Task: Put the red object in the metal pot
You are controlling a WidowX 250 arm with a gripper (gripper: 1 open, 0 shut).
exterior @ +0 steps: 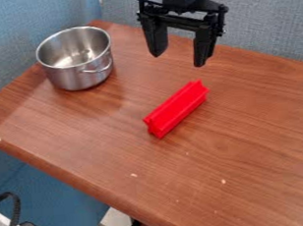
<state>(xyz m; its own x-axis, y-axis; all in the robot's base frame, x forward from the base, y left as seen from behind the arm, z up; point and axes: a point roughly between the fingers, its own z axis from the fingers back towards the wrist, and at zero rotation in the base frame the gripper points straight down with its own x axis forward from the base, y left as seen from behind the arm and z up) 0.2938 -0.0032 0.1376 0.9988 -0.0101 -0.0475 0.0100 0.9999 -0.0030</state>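
The red object (177,108) lies flat on the table (250,166), well apart from the metal pot (77,58), toward the near right of it. It looks like stiff, light, smooth plastic, so a grasp across its narrow middle seems safest. The end effector (178,47) hangs above it, jaws spread and empty.

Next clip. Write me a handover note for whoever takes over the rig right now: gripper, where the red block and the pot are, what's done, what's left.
Gripper: open, holding nothing, pointing down above the table's far side.
Red block: lying flat mid-table, nearer the camera than the gripper, not touched.
Metal pot: upright at the far left corner, looks empty.
Done: nothing yet.
Left: lower onto the block, grasp it, carry it left to the pot, release inside.
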